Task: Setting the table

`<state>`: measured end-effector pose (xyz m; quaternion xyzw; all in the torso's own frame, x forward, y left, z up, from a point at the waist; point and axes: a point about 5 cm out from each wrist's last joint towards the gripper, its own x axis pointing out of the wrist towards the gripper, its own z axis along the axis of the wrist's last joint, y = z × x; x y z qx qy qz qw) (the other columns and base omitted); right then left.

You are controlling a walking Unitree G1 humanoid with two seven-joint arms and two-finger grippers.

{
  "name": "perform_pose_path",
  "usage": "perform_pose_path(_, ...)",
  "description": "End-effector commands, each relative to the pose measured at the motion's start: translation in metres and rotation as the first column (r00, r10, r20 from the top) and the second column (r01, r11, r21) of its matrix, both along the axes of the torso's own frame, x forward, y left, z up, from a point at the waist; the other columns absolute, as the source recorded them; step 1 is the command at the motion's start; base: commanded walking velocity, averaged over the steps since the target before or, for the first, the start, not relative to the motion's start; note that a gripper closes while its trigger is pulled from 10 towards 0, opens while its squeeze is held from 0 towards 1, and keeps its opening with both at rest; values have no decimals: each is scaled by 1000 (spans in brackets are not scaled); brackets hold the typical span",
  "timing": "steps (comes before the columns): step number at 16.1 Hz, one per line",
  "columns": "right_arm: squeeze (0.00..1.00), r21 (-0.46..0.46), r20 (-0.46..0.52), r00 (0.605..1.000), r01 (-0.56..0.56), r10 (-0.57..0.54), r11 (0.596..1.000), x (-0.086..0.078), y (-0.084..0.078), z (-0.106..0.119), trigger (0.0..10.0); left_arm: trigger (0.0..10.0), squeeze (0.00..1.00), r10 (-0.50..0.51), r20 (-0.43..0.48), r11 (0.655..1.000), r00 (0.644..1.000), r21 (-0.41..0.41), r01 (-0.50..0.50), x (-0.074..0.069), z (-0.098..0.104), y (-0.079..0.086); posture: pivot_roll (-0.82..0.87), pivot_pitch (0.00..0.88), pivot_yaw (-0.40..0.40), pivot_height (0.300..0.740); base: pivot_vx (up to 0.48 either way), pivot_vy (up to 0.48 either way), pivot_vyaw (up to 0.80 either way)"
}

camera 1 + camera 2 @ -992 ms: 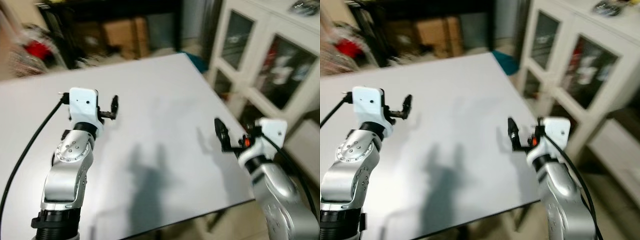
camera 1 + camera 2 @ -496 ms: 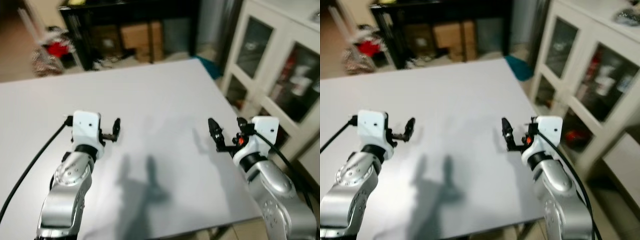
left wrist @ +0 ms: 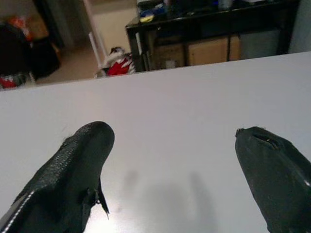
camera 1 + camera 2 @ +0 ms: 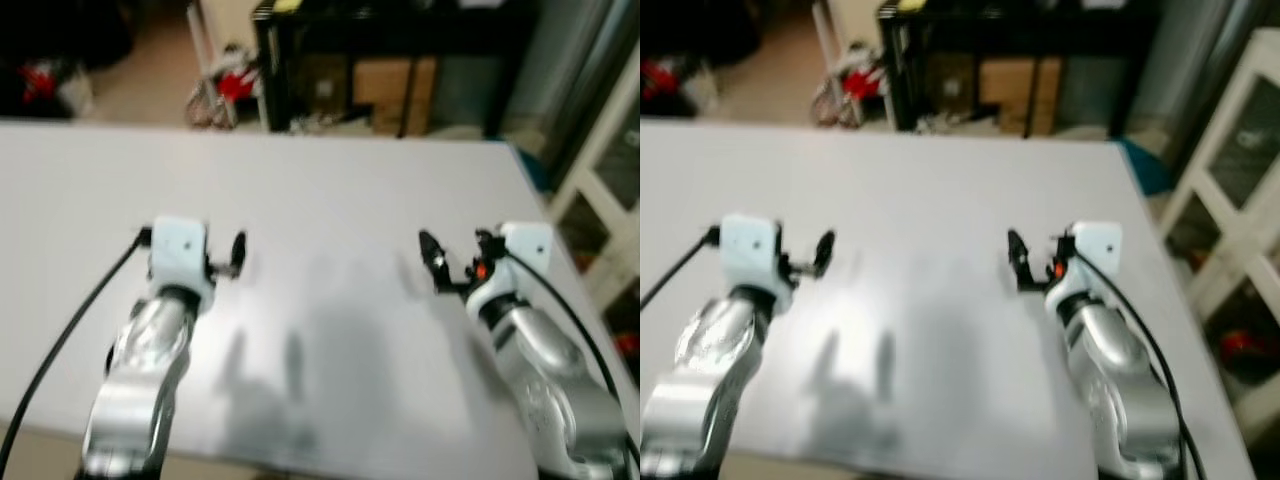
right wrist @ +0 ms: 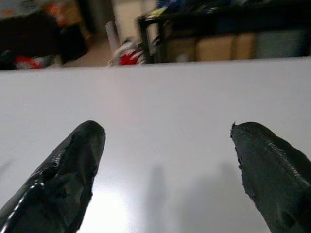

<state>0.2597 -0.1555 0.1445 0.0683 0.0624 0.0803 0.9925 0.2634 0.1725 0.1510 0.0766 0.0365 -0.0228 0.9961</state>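
Note:
A large pale grey table point(image 4: 320, 180) spreads out before me, its top bare. My left gripper point(image 4: 236, 254) hovers well above the table on the left. It is open with nothing between its fingers point(image 3: 82, 160). My right gripper point(image 4: 455, 262) hovers over the table's right part, also open and holding nothing, as its wrist view shows between the two black fingers point(image 5: 73, 165). Both grippers point toward the far edge and cast shadows on the table top.
Beyond the table's far edge stands a black shelf unit point(image 4: 400, 30) with cardboard boxes point(image 4: 385, 85) under it. Red and white clutter point(image 4: 228, 88) lies on the floor beside it. A white glass-door cabinet point(image 4: 1240, 190) stands close to the table's right edge.
The whole picture has swung to the right and is blurred, so the camera turned. Both arms hold the same pose over the table, grippers still open.

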Motion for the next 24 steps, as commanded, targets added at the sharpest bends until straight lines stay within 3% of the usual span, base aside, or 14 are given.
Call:
perform_pose_path(1, 1000, -1, 14, 1000, -17, 17, 1000, 1, 3, 3, 10000, 10000, 0, 18, -23, 1000, 1000, 6, -17, -2, -4, 2, 101, 0, 17, 740, 0, 0, 800)
perform_pose_path(4, 1000, 56, 4, 1000, 5, -5, 998, 1, 6, 8, 10000, 10000, 0, 16, -22, 1000, 1000, 7, -16, -2, 0, 3, 99, 0, 21, 740, 0, 210, 0)
perform_pose_path(5, 1000, -13, 12, 1000, 23, -23, 1000, -2, 1, 5, 10000, 10000, 0, 14, -30, 1000, 999, 8, -14, -3, -3, 2, 93, 0, 40, 740, 0, 334, 0)
perform_pose_path(6, 0, -13, 7, 999, 54, -54, 998, -5, -3, 2, 10000, 10000, 0, 18, -46, 1000, 999, 20, -17, -2, -6, 3, 83, 0, 34, 740, 0, 337, 0)
perform_pose_path(7, 0, -18, 7, 995, 99, -99, 995, -5, -5, 3, 10000, 10000, 0, 4, -36, 1000, 999, -7, -4, 0, -1, 3, 77, 0, 47, 740, 0, 341, 0)
perform_pose_path(9, 0, -58, 4, 998, 66, -66, 996, -7, -6, 1, 10000, 10000, 0, 8, -46, 1000, 999, 21, -7, 1, -4, 3, 80, 0, 45, 740, 0, 352, 0)
perform_pose_path(15, 0, 23, -62, 994, 87, -86, 996, -6, -3, -5, 10000, 10000, 0, -8, -33, 1000, 999, 21, 9, 4, 1, 1, 85, 0, 52, 740, 0, 351, 0)
perform_pose_path(24, 0, 22, -17, 998, 54, -54, 998, 3, 3, 1, 10000, 10000, 0, -4, -25, 1000, 1000, 25, 5, 3, 2, 5, 106, 0, 39, 740, 0, 349, 0)
